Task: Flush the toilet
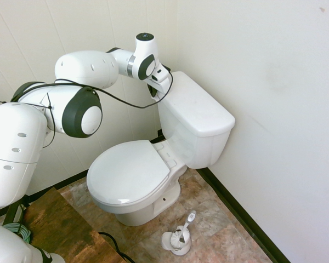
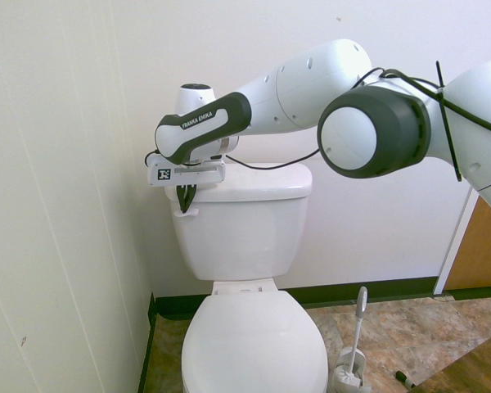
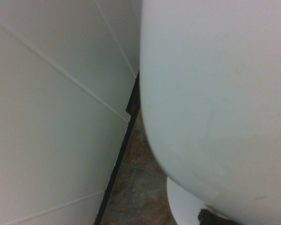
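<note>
The gripper [image 2: 186, 199] hangs at the tank's upper front corner nearest the side wall, dark fingers pointing down onto the toilet's [image 2: 245, 237] small flush lever [image 2: 185, 210] directly beneath, though whether they clasp it cannot be told.

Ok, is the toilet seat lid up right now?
No, the lid of the toilet lies flat, closed over the bowl.

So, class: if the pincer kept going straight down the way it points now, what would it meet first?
Most likely the small flush lever on the toilet tank's front corner, right under the pincer. Whether they already touch is unclear.
</note>
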